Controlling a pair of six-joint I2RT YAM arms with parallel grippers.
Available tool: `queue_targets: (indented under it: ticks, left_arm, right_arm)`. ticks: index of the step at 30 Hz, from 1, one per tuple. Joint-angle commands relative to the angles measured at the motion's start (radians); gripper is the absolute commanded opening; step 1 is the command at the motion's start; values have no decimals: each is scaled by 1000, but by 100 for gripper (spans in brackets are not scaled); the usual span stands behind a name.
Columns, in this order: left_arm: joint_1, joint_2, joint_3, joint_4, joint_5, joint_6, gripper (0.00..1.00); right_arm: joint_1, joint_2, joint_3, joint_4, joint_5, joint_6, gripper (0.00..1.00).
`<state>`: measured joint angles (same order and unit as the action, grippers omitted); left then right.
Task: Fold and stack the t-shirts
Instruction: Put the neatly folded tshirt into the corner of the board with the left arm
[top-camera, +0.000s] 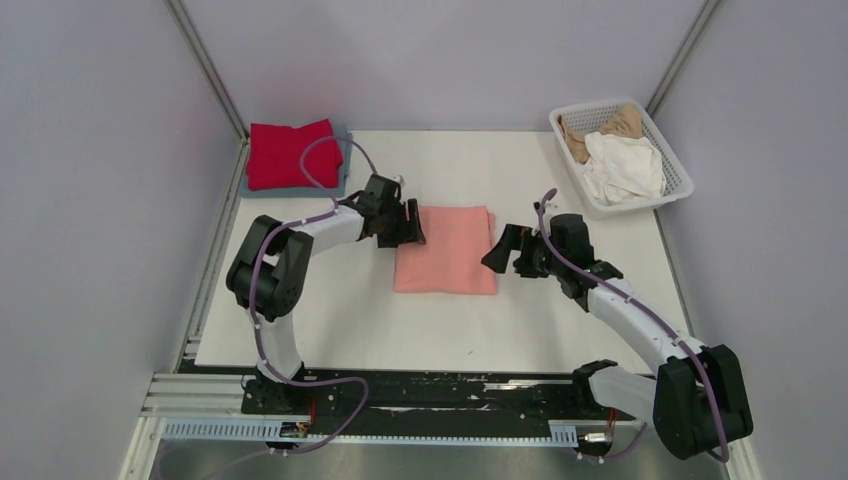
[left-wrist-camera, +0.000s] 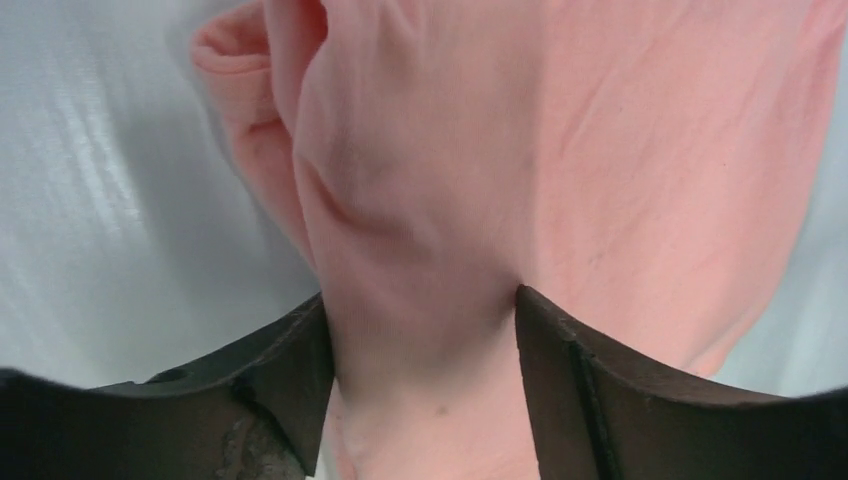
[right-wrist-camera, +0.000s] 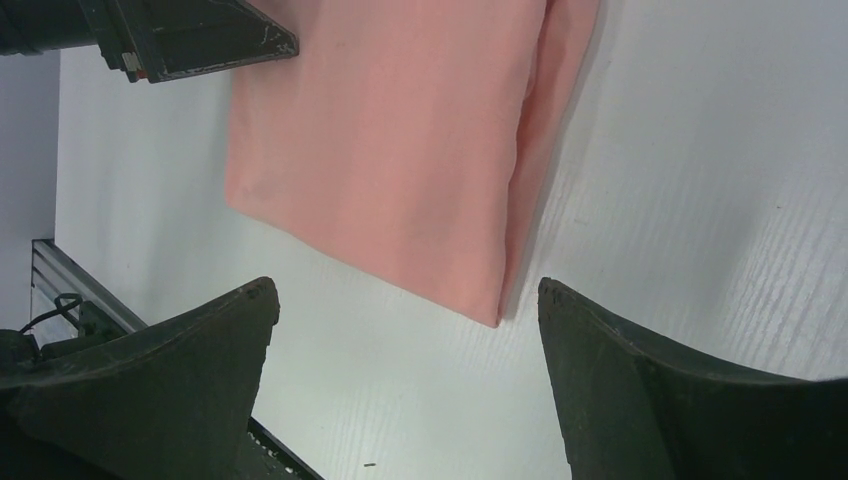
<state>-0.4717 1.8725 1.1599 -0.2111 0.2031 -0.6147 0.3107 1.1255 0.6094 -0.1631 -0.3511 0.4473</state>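
Observation:
The salmon-pink t-shirt (top-camera: 446, 250) lies folded in a rectangle at the middle of the table. My left gripper (top-camera: 408, 228) is at its far left corner. In the left wrist view (left-wrist-camera: 422, 300) its jaws are closing on a bunched fold of the pink cloth (left-wrist-camera: 420, 200). My right gripper (top-camera: 497, 255) is open and empty just off the shirt's right edge. In the right wrist view (right-wrist-camera: 408, 285) it hovers over bare table near the shirt's corner (right-wrist-camera: 400, 150). The bright red t-shirt (top-camera: 290, 152) lies folded on the grey-blue one (top-camera: 343, 175) at the back left.
A white lattice basket (top-camera: 672, 185) at the back right holds a white shirt (top-camera: 625, 168) and a tan shirt (top-camera: 600, 125). Grey walls stand close on both sides. A black rail (top-camera: 430, 395) runs along the near edge.

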Motion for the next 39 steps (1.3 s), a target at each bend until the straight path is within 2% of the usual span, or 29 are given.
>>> queue_targets:
  ticks: [1,3,4,5,6,8,9,15,20,22,29,39]
  left_arm:
    - [-64,91,33,-75,-46,0,67]
    - [-86,111,56,-98,-102,-11,56]
    - [-97,124,72,-106,-122,-16,44]
    - [-102,134,96,-135,-174,-27,38]
    - [-111,155,111,-175,-207,-30,23]
    - [-121,186,167,-245,-285,-39,2]
    - [-126,194,199,-260,-325,-31,1]
    - [-129,151,269,-275,-525,69,0]
    - [-119,167,394,-275,-788,245,0]
    - [-101,182,422,-246,-835,325,0]
    - [35,189,500,-94,-861,559,0]
    - [214,221,675,31,-754,848,0]
  right_arm:
    - [-5,5,8,8,16,-24,100]
    - [-5,-2,7,8,18,-26,100]
    - [-6,-9,6,8,20,-29,100]
    - [-6,-15,5,8,20,-33,100]
    - [-6,-23,4,8,21,-39,100]
    - [-8,-38,-2,8,30,-51,100]
    - [-7,-47,-5,8,37,-54,100]
    - [-7,-102,-35,11,89,-81,100]
    - [-8,-148,-56,13,121,-99,100]
    - [-8,-160,-60,13,133,-102,100]
    - [-9,-163,-66,16,142,-117,100]
    - [-9,-101,-56,18,192,-126,100]
